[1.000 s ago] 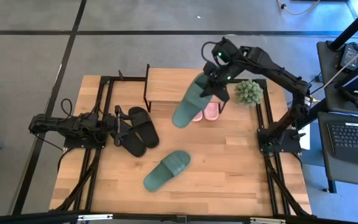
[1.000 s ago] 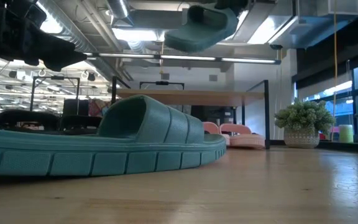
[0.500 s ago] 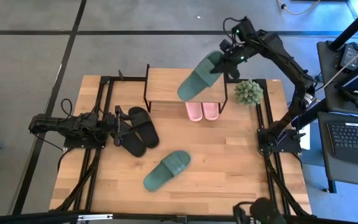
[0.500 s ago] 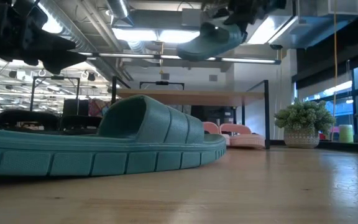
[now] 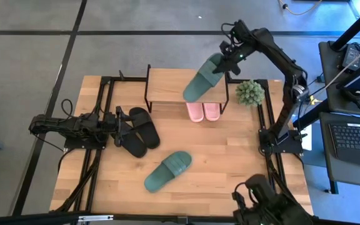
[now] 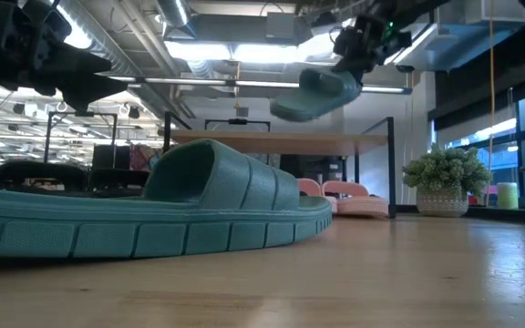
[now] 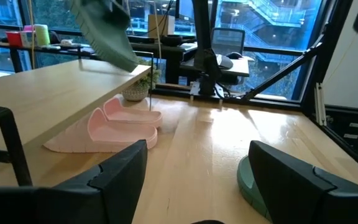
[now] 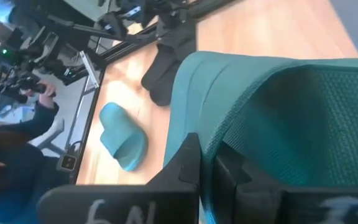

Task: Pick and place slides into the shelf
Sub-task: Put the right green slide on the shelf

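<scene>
Counting the slides gives six. One dark green slide (image 5: 204, 78) is clamped in the closed right gripper (image 5: 228, 57) and held in the air above the right end of the shelf (image 5: 167, 84), at the far side of the table (image 5: 242, 150). The second green slide (image 5: 168, 170) lies near the front centre of the table. Two pink slides (image 5: 203, 112) are parked side by side under the shelf. Two black slides (image 5: 138, 130) lie at the left, just beside the left gripper (image 5: 118, 125), whose fingers are spread wide and empty. One potted plant (image 5: 250, 93) stands right of the shelf.
</scene>
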Robot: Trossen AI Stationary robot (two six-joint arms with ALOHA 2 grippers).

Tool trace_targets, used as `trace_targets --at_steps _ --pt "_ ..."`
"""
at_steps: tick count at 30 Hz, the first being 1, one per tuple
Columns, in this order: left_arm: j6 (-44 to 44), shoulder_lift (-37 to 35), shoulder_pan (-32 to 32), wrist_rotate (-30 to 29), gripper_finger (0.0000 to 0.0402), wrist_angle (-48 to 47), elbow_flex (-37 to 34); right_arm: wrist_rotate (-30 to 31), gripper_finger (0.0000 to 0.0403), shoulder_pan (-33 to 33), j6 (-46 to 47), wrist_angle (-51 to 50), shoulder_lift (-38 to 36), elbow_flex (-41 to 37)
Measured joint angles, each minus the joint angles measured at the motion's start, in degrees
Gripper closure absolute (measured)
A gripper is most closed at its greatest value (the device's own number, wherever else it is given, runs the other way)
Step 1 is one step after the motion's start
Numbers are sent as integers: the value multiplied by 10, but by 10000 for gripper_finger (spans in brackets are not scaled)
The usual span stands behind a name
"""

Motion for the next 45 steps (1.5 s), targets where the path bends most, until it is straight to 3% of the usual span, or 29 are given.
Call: trace_targets --at_steps 13,24,37,45 --pt "0 0 0 0 128 0 0 -27 389 -17 -18 5 86 0" --pt "-11 0 0 0 128 0 0 -22 368 -23 -21 10 97 0" --pt "-11 0 0 0 128 0 0 93 357 -23 -28 27 97 0" --pt "-9 0 0 -11 128 0 0 101 317 -23 -34 48 97 0"
